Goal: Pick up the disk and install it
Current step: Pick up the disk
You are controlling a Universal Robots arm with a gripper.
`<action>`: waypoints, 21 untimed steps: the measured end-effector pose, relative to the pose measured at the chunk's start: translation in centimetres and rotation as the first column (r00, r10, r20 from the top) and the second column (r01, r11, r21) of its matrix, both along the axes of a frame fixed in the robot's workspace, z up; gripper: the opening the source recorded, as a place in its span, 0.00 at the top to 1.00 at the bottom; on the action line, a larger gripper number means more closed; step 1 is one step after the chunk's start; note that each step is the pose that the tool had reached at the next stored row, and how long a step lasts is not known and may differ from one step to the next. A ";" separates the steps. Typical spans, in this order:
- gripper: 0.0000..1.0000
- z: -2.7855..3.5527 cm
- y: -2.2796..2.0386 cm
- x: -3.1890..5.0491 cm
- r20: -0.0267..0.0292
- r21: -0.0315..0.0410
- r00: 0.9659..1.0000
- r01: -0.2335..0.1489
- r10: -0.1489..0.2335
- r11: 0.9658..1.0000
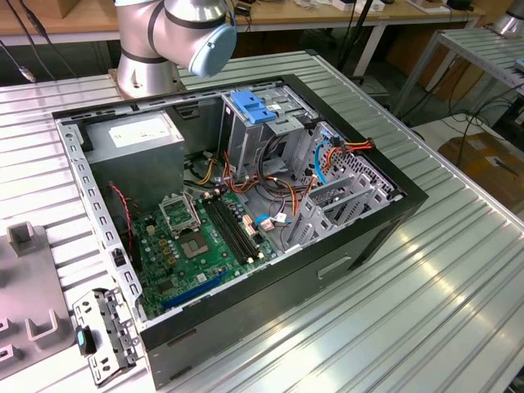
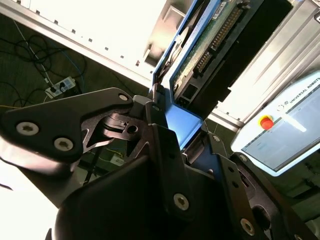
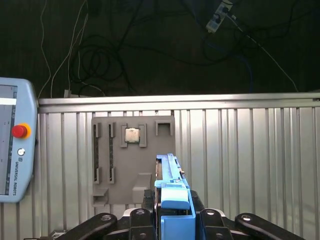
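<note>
Surface: ribbed aluminium table, with glare along the slats. In the exterior view an open computer case lies on its side at centre, green motherboard facing up. Inside it, a grey power-supply box sits at ten o'clock and a metal drive cage with a blue latch at twelve. A cable bundle crowds the space between cage and board. The arm base stands just beyond the case at eleven. A grey fixture tray is at eight, and a small bracket at seven, just beside the case corner.

Room: more benches from twelve to two.

Gripper: jaws closed on the disk, held edge-on by its blue rail. The second wrist view shows its green circuit board, with the black fingers clamped.

First wrist view: a slotted grey plate carrying a square chip lies near the disk. A teach pendant sits just to the left of the plate.

Edges: the table edge runs just past the plate, with dark floor and loose cables beyond. Open slats lie from three to six o'clock of the case.
</note>
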State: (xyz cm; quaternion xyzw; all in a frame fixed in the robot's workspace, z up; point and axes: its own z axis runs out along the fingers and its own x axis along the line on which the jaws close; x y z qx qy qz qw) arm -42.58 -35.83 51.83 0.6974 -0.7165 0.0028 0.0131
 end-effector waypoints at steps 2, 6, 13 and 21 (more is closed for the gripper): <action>0.63 0.01 0.00 0.24 0.000 0.000 1.000 0.000 0.000 1.000; 0.63 0.00 0.00 0.44 0.000 0.000 1.000 0.000 0.000 1.000; 0.63 0.58 0.00 0.57 -0.002 0.000 1.000 0.000 0.000 1.000; 0.63 0.81 0.00 0.90 -0.006 0.000 1.000 0.000 0.000 1.000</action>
